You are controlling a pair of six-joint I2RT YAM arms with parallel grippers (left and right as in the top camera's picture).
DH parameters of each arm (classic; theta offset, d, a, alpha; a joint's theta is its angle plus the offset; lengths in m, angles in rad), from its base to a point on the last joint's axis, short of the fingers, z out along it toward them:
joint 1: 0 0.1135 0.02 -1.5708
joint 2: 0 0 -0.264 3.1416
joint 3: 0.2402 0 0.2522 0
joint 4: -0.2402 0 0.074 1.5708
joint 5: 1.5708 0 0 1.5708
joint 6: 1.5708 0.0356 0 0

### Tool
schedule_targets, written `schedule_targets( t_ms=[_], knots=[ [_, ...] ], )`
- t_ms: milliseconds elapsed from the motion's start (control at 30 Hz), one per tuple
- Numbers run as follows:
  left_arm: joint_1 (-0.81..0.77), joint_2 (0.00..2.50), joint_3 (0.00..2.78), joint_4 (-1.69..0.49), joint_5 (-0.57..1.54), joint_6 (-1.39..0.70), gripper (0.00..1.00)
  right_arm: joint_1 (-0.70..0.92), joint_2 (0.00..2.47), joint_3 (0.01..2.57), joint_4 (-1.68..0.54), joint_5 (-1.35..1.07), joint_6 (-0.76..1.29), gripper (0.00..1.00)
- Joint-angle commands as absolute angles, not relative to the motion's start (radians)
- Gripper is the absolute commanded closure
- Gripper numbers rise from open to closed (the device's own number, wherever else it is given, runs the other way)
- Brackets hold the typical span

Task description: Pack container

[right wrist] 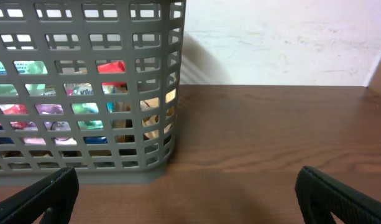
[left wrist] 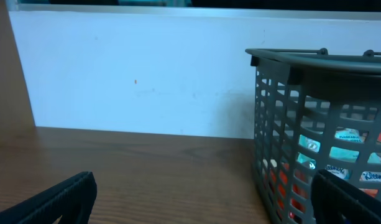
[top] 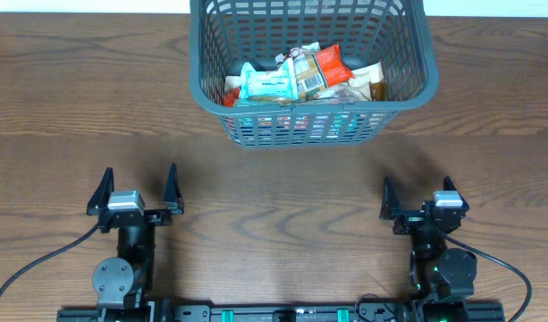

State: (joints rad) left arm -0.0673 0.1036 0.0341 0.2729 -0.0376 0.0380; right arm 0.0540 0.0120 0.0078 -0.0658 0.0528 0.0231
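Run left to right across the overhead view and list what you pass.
Left gripper, open → dark grey lattice basket holding snack packs → right gripper, open.

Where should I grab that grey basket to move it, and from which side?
I'd take the basket by its rolled rim on the near long side, coming straight down with the jaws straddling the wall. The body is far too wide to span, the wall is thin, and the snack packs sit below the rim.
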Motion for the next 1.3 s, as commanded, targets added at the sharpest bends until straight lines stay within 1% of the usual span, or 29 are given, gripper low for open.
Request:
schedule_targets(
  t_ms=[0,267,367,500,767,1267],
  knots=[
    [-0.069,0.062,0.012,0.282,-0.065,0.048,0.01,0.049,0.006,0.006,-0.070,0.063,0.040,0.01],
    [-0.092,0.002,0.004,0.141,-0.054,0.046,0.01,0.049,0.006,0.006,-0.070,0.064,0.040,0.01],
    [-0.091,0.002,0.004,0.068,-0.008,0.043,0.01,0.049,0.006,0.006,-0.070,0.063,0.040,0.01],
    [-0.091,0.002,0.004,-0.070,0.102,0.042,0.01,0.049,0.006,0.006,-0.070,0.063,0.040,0.01],
    [-0.091,0.002,0.004,-0.064,0.128,-0.027,0.02,0.049,0.006,0.006,-0.070,0.064,0.040,0.01],
    [-0.108,0.003,0.005,-0.063,0.149,-0.035,0.01,0.049,0.006,0.006,-0.070,0.063,0.040,0.01]
  ],
)
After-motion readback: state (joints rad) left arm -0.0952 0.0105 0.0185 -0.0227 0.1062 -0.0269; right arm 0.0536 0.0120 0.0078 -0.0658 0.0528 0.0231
